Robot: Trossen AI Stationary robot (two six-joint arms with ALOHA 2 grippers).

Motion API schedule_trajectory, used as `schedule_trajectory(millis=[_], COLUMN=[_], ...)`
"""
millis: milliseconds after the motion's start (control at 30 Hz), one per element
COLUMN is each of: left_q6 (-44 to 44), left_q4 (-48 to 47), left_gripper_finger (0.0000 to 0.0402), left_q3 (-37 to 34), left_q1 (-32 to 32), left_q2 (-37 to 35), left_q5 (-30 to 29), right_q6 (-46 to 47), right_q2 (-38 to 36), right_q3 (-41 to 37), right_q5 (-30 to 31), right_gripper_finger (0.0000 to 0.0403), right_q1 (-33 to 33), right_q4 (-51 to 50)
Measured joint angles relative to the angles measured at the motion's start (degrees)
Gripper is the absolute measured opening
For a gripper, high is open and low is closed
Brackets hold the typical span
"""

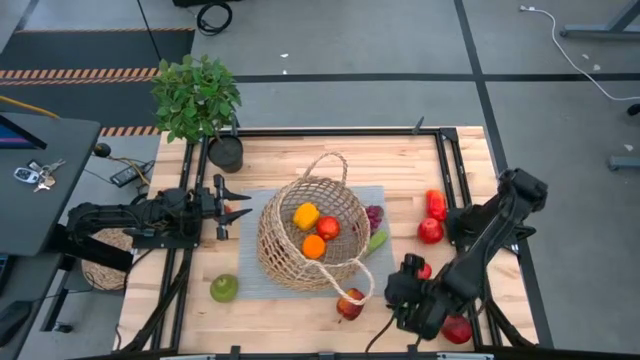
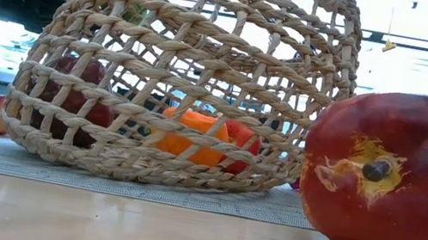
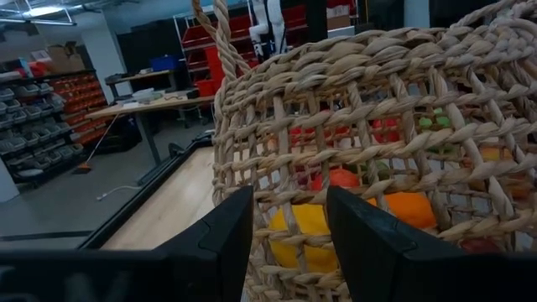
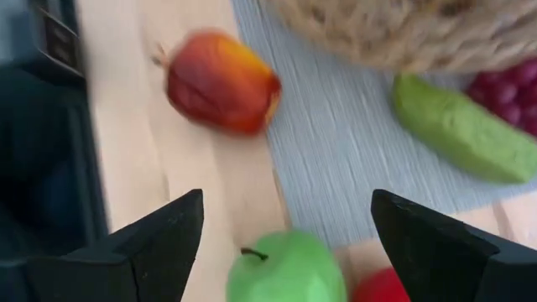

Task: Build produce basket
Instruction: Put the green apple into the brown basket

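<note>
Three pieces of produce [image 1: 314, 231] lay inside the basket [image 1: 283, 250] at the desk's middle, with the right gripper [image 1: 404, 288] spread open near the front edge and the left gripper [image 1: 238, 208] partly open beside the basket, no writing legible.

My left arm lies stretched low and level, reaching inward from my left side, elbow folded back behind it. Its left gripper [image 1: 232, 207] points straight ahead toward the middle, fingers [image 3: 220, 243] partly open, holding nothing. My right arm bends sharply at the elbow and angles down and forward. Its right gripper [image 1: 402, 292] hangs with fingers [image 4: 159, 239] spread wide, empty between them.
</note>
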Motion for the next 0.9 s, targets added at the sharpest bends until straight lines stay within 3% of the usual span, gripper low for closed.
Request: schedule_trajectory(millis=[500, 900], left_q6=[0.0, 0.0], left_q4=[0.0, 0.0], left_gripper_finger=[0.0160, 0.0160], left_q3=[0.0, 0.0], left_q1=[0.0, 0.0], left_q2=[0.0, 0.0], left_q5=[0.0, 0.0], right_q6=[-0.1, -1.6], right_q2=[9.9, 10.1], right_q3=[0.0, 0.0], right_q5=[-7.0, -3.5], right_gripper_finger=[0.0364, 0.0369], right_q1=[1.1, 3.2], right_q4=[-2.1, -4.2])
